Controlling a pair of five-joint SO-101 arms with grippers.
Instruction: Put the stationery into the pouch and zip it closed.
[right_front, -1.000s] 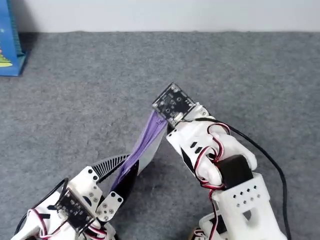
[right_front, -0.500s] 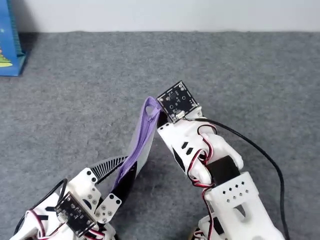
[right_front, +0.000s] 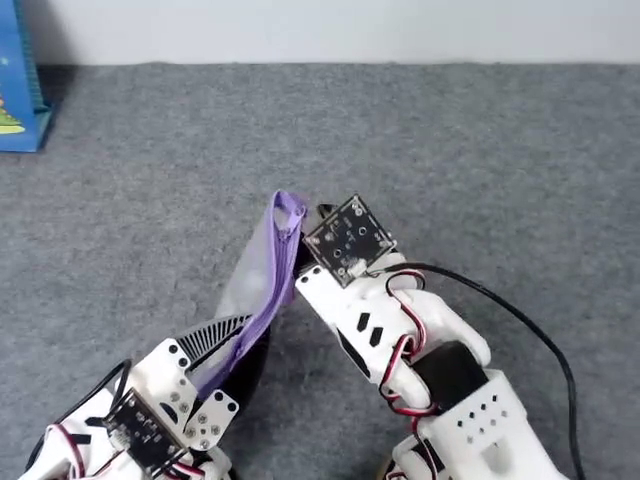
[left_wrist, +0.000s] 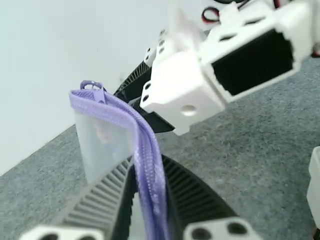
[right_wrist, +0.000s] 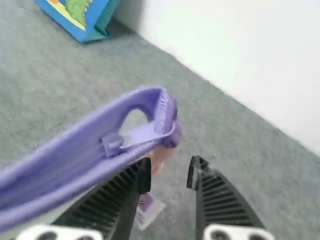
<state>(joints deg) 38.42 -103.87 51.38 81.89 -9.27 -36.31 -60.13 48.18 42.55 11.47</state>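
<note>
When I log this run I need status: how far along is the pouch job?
Done: a pinkish item is inside the pouch; the zip looks shut up to the slider near its end. In hand: left gripper clamps the pouch; right gripper open by the slider. Left: maybe the last bit of zip, hard to tell.

Grey carpet (right_front: 500, 150) fills the frame — a white wall (right_front: 350, 30) along the top, a blue box (right_front: 18, 80) upper left.

Near end of the pouch (right_front: 265, 280) vanishes inside the left gripper (left_wrist: 147, 167); whatever's in it, just a pinkish smear through the clear side. Blue box (right_front: 18, 90) cut off at the edge.
</note>
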